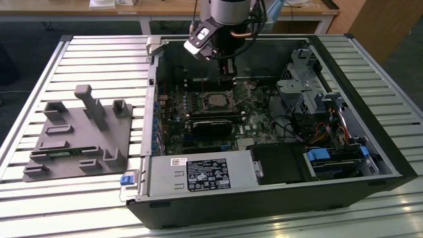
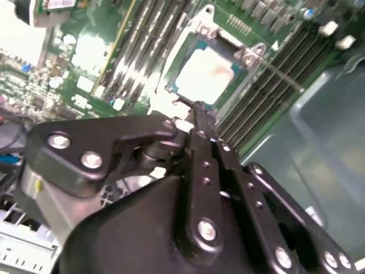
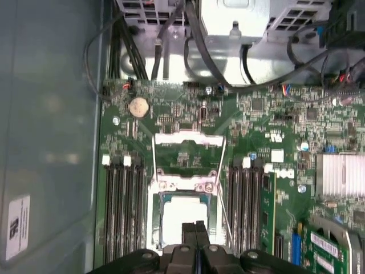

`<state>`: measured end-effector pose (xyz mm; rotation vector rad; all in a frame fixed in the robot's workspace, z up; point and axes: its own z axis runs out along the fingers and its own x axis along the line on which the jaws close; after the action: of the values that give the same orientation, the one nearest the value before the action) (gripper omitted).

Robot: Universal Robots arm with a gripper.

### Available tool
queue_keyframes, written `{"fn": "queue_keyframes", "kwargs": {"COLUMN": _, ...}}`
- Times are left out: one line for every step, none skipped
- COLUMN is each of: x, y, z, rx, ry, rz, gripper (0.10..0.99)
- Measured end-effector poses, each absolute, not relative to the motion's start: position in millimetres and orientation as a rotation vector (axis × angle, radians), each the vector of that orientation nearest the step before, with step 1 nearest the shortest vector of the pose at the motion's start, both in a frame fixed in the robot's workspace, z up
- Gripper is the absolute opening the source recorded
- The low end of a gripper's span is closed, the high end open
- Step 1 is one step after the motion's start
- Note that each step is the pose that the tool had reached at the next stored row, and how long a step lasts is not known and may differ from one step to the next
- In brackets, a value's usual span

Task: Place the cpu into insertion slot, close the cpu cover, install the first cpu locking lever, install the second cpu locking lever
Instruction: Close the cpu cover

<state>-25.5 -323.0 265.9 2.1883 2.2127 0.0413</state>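
Claw (image 3: 196,227) is seen clenched, tips together, held over one edge of the cpu (image 3: 182,212). The cpu is seated in the slot (image 3: 161,200) beside the open cover (image 3: 183,182). It is flanked closely by memory slots (image 3: 122,205), with the case wall (image 3: 51,114) just beyond.

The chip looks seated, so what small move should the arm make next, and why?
Probably shift the gripper toward the cpu cover to begin tipping it shut: the cpu looks seated in the insertion slot, the cover seems swung open beside it, and the shut fingers hold nothing.

Pale silver cpu (image 3: 183,212), green motherboard (image 3: 171,111), black pincer (image 3: 195,228).
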Motion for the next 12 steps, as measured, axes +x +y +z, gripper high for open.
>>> {"fn": "queue_keyframes", "kwargs": {"x": -23, "y": -323, "z": 266, "rx": 2.188, "ry": 2.212, "rz": 0.041, "gripper": 0.106}}
{"fn": "queue_keyframes", "kwargs": {"x": -22, "y": -323, "z": 266, "rx": 2.188, "ry": 2.212, "rz": 0.042, "gripper": 0.106}}
{"fn": "queue_keyframes", "kwargs": {"x": -22, "y": -323, "z": 266, "rx": 2.188, "ry": 2.213, "rz": 0.042, "gripper": 0.106}}
{"fn": "queue_keyframes", "kwargs": {"x": -21, "y": -323, "z": 266, "rx": 2.188, "ry": 2.212, "rz": 0.042, "gripper": 0.106}}
{"fn": "queue_keyframes", "kwargs": {"x": -19, "y": -323, "z": 266, "rx": 2.188, "ry": 2.212, "rz": 0.041, "gripper": 0.106}}
{"fn": "queue_keyframes", "kwargs": {"x": -18, "y": -323, "z": 266, "rx": 2.188, "ry": 2.212, "rz": 0.041, "gripper": 0.106}}
{"fn": "queue_keyframes", "kwargs": {"x": -15, "y": -323, "z": 266, "rx": 2.188, "ry": 2.212, "rz": 0.041, "gripper": 0.106}}
{"fn": "queue_keyframes", "kwargs": {"x": -13, "y": -323, "z": 266, "rx": 2.189, "ry": 2.212, "rz": 0.041, "gripper": 0.106}}
{"fn": "queue_keyframes", "kwargs": {"x": -11, "y": -323, "z": 266, "rx": 2.189, "ry": 2.212, "rz": 0.041, "gripper": 0.106}}
{"fn": "queue_keyframes", "kwargs": {"x": -9, "y": -323, "z": 266, "rx": 2.188, "ry": 2.212, "rz": 0.042, "gripper": 0.106}}
{"fn": "queue_keyframes", "kwargs": {"x": -8, "y": -323, "z": 266, "rx": 2.188, "ry": 2.212, "rz": 0.042, "gripper": 0.106}}
{"fn": "queue_keyframes", "kwargs": {"x": -6, "y": -323, "z": 266, "rx": 2.188, "ry": 2.212, "rz": 0.041, "gripper": 0.106}}
